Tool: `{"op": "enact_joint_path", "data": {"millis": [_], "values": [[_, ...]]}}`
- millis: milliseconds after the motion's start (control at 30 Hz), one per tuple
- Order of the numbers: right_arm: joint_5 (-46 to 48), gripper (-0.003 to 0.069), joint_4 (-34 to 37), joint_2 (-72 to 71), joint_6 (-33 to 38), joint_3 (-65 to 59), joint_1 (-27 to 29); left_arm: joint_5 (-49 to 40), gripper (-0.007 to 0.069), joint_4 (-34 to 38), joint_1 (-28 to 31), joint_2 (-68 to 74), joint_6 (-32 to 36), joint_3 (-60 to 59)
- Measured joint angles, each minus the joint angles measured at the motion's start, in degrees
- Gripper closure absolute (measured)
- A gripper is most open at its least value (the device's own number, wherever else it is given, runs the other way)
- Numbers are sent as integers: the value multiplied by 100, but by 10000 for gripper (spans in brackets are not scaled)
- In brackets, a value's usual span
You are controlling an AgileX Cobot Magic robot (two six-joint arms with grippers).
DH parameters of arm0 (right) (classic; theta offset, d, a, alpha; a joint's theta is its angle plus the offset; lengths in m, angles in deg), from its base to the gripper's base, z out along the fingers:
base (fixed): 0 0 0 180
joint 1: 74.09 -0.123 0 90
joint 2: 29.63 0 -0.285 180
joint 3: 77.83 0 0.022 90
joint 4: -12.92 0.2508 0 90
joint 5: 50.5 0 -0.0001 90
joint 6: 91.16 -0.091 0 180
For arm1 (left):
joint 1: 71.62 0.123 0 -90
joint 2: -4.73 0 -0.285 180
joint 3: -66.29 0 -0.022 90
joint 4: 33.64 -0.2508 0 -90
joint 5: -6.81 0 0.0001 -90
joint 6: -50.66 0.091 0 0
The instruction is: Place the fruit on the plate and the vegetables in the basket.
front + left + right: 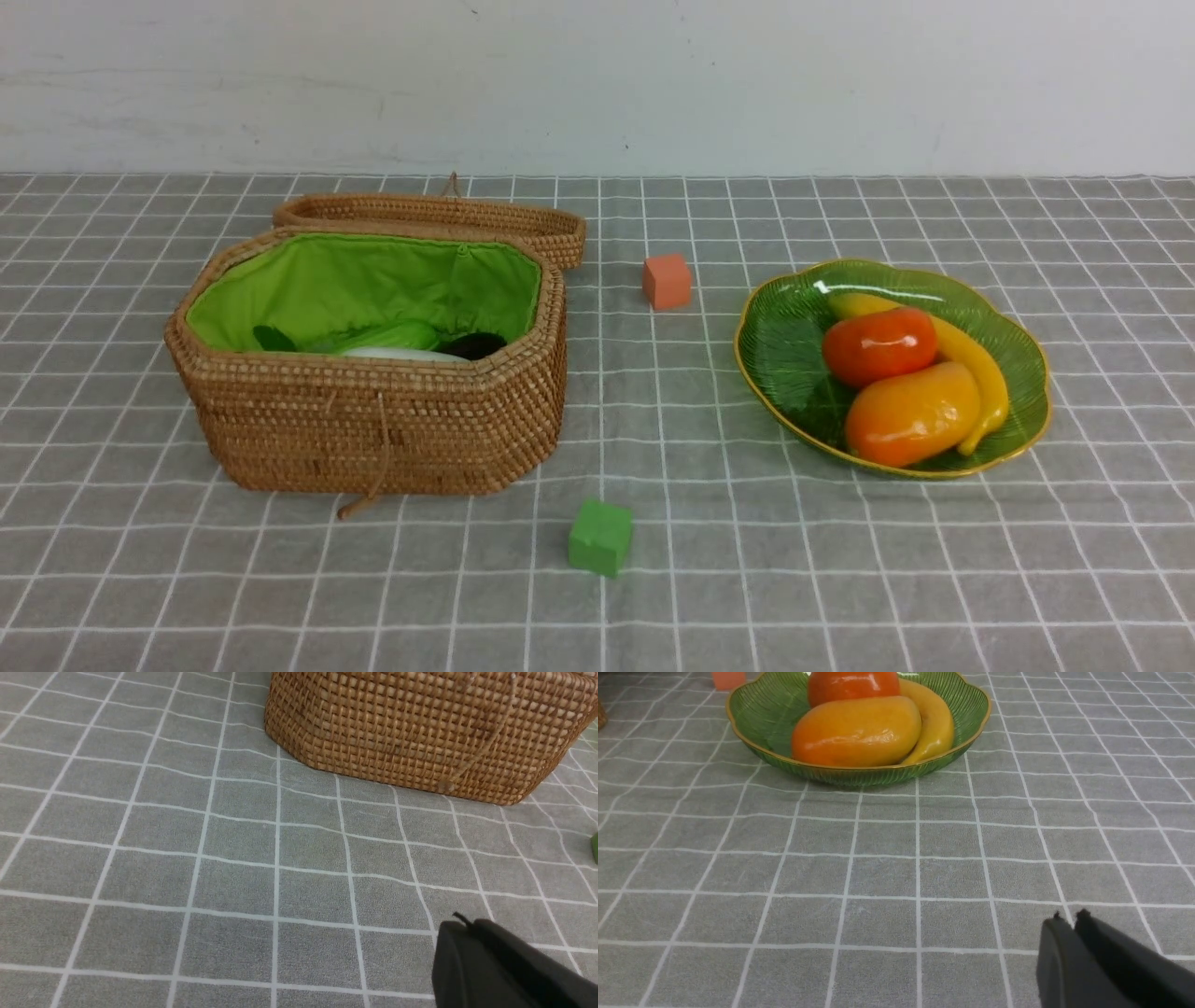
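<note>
The green leaf-shaped plate (784, 345) holds the mango (913, 413), the persimmon (879, 345) and the banana (976, 364). In the right wrist view the plate (756, 707) shows the mango (857, 731), persimmon (852, 686) and banana (934, 725). The open wicker basket (373, 425) holds the white radish (401, 354), a green vegetable (387, 336) and a dark shape (474, 345), mostly hidden by the rim. My left gripper (465, 924) is shut and empty, apart from the basket (420, 728). My right gripper (1070, 917) is shut and empty, well short of the plate. Neither shows in the front view.
A small orange cube (667, 281) sits between basket and plate, toward the back; it also shows in the right wrist view (728, 679). A small green cube (599, 536) sits in front of the basket. The basket lid (439, 217) lies open behind it. Grey checked cloth covers the table.
</note>
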Motion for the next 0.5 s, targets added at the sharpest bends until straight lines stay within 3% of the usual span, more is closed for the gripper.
{"op": "enact_joint_path", "data": {"millis": [500], "values": [[0, 600, 0, 0, 0, 0, 0, 0, 638, 0, 0, 0, 0, 0]]}}
